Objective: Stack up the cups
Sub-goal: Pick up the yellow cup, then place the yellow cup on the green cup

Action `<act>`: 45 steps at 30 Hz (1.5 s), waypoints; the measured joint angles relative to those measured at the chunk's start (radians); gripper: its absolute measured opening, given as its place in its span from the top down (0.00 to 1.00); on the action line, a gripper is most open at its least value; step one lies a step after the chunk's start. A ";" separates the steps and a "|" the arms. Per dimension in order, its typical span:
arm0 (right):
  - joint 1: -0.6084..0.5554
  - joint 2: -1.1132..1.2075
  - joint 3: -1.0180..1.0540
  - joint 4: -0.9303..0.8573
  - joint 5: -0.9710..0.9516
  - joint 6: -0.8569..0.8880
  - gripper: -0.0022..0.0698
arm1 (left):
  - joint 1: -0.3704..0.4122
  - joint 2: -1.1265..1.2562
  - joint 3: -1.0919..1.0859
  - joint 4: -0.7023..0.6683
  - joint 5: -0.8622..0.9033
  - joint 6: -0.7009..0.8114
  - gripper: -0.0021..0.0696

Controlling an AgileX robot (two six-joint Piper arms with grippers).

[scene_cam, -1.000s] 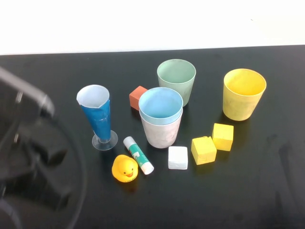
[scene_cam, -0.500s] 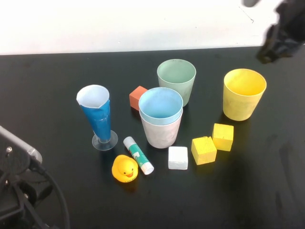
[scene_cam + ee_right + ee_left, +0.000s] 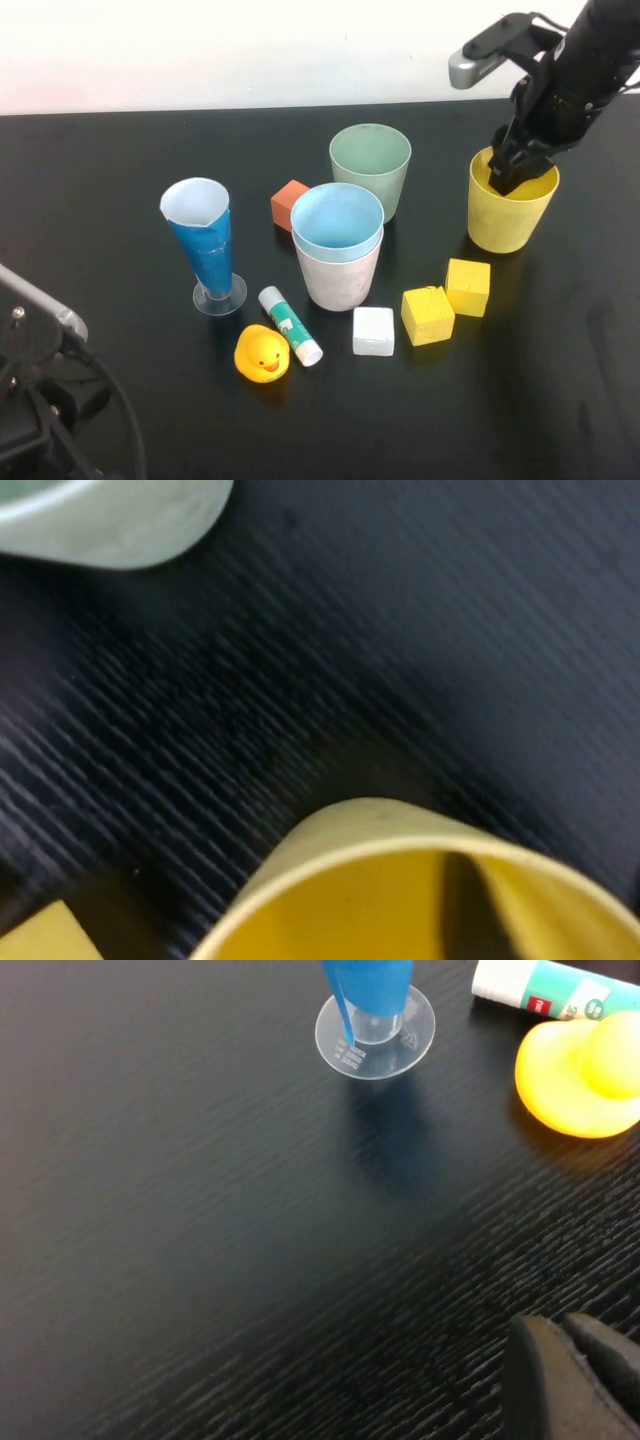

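Since a second ago, the right gripper point(image 3: 507, 178) has swung in at two o'clock, one finger dipping inside the yellow plastic tumbler point(image 3: 511, 200), jaws spread. Left gripper point(image 3: 575, 1380) sits clenched at seven o'clock. Light blue tumbler point(image 3: 337, 222) nests in the pink tumbler point(image 3: 340, 275); mint green tumbler point(image 3: 371, 165) and yellow remain.

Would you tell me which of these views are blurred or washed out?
High view: background above the table blown out white. Right wrist view: smeared, yellow cup soft, right gripper at its rim. Left wrist view: sharp wood grain, left gripper in a corner.

Yellow cup point(image 3: 330, 900), green cup point(image 3: 110, 525) beyond
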 joint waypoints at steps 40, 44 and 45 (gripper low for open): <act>0.079 0.030 -0.229 0.297 -0.064 -0.125 0.93 | 0.000 0.000 0.000 -0.031 -0.023 -0.012 0.97; 0.079 0.039 -0.227 0.297 -0.068 -0.125 0.93 | 0.000 0.000 0.000 -0.033 -0.023 -0.012 0.97; 0.079 0.039 -0.227 0.297 -0.070 -0.125 0.93 | 0.000 0.000 0.000 -0.033 -0.021 -0.012 0.97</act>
